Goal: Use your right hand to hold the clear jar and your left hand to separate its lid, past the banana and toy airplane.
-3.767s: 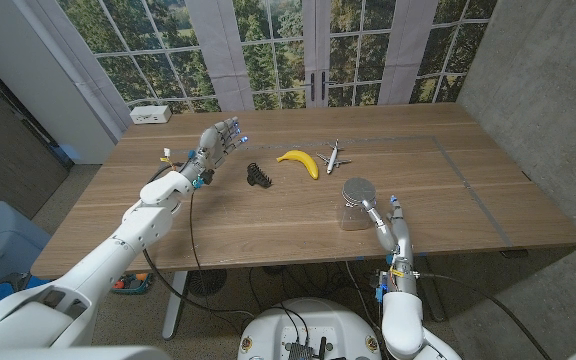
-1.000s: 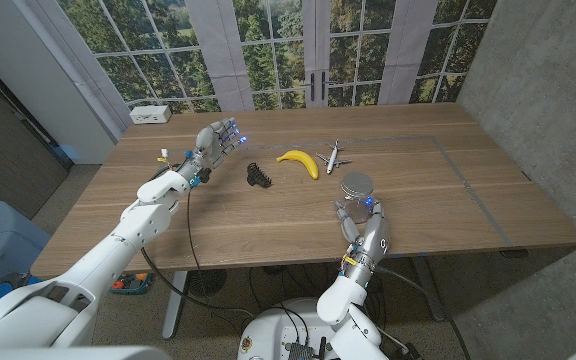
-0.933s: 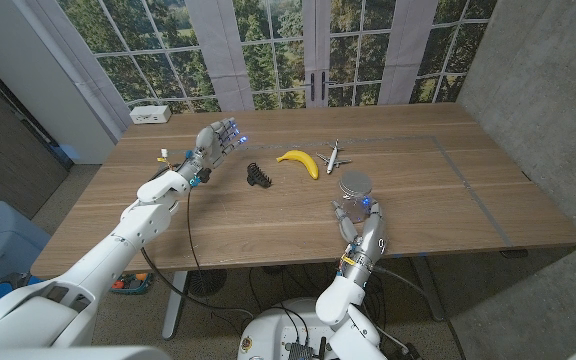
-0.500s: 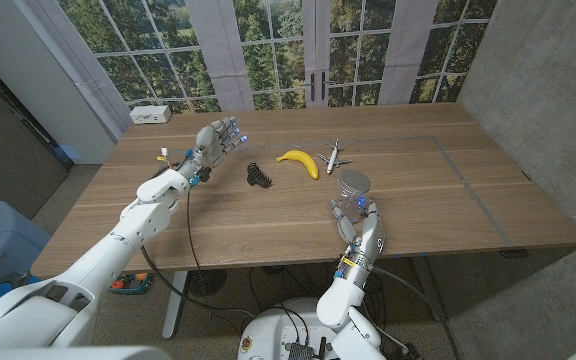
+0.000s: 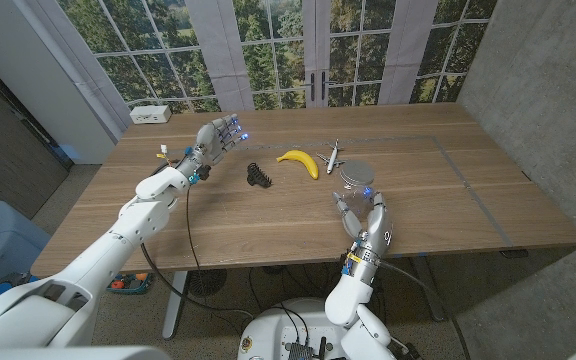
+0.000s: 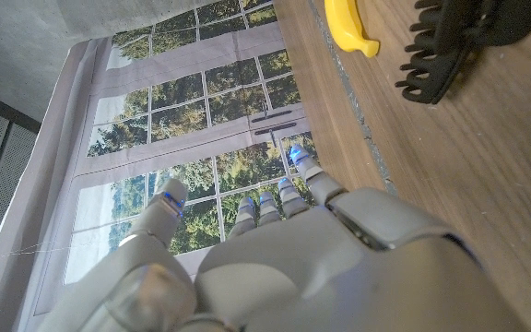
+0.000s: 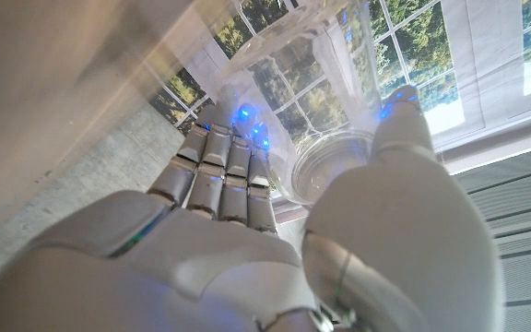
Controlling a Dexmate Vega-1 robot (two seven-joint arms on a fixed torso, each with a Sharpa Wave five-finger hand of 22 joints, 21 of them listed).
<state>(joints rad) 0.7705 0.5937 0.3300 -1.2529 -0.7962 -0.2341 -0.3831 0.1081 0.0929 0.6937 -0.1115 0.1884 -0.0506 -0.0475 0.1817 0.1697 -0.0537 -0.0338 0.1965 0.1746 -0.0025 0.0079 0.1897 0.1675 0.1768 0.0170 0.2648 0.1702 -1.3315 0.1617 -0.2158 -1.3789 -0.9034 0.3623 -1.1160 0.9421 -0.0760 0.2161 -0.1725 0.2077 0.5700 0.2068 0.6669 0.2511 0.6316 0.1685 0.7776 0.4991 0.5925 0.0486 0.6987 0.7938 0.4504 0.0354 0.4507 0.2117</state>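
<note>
Standing on the near right part of the wooden table, the clear jar was upright with its grey lid on top, just nearer the robot than the banana and toy airplane. Right hand: raised behind the jar on the robot's side, fingers curved round one side of the glass and thumb up the other; the right wrist view showed the jar between the fingers and the thumb, held in that grasp. Left hand: held above the far left part of the table, well apart from the jar, fingers spread and holding nothing; in the left wrist view the hand had its fingertips apart in open air. Banana: yellow, lying on the table between the hair clip and the toy airplane, beyond the jar. Toy airplane: small, white, just beside the banana's right end. Hair clip: black, toothed, lying left of the banana, also seen in the left wrist view near the banana's tip. White box: at the far left corner of the table, near the windows.
</note>
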